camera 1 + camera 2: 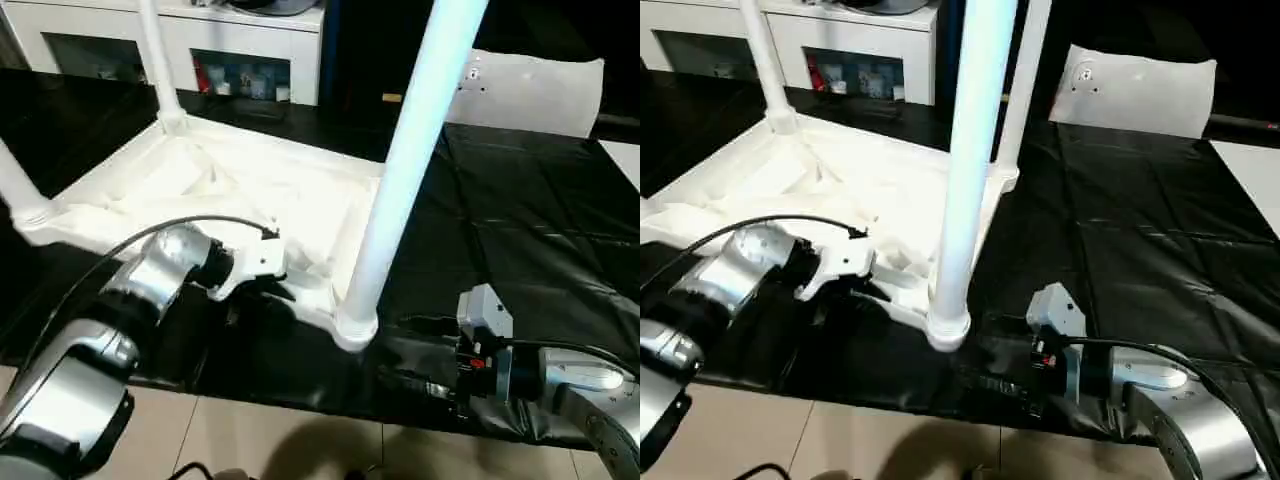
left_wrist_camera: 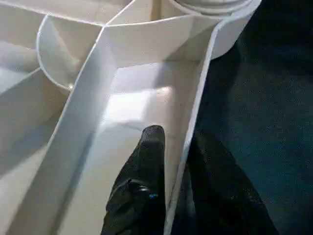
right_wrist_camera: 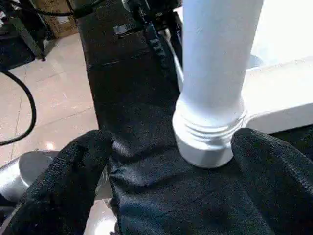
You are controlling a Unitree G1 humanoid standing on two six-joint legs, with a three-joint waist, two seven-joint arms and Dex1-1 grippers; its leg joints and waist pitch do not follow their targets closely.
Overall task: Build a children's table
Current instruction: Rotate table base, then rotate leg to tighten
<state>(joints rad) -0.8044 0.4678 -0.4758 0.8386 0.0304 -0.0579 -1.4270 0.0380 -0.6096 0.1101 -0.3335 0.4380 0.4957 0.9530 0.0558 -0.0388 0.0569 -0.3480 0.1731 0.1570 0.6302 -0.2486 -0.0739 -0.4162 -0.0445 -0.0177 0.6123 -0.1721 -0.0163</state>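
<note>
Dim room, overhead glare on white tabletop [image 1: 250, 190], blurred near leg [image 1: 410, 150], soft focus

White cabinet [image 1: 230, 45] with glass doors at back, black sheet [image 1: 520, 230] over worktop, beige tiled floor [image 1: 260, 440].

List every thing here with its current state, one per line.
White plastic table top: upside down on black sheet, ribs up.
Near white tapered leg: upright in corner socket.
Left gripper: shut on table top's edge wall.
Right gripper: open, fingers short of near leg's base.
</note>
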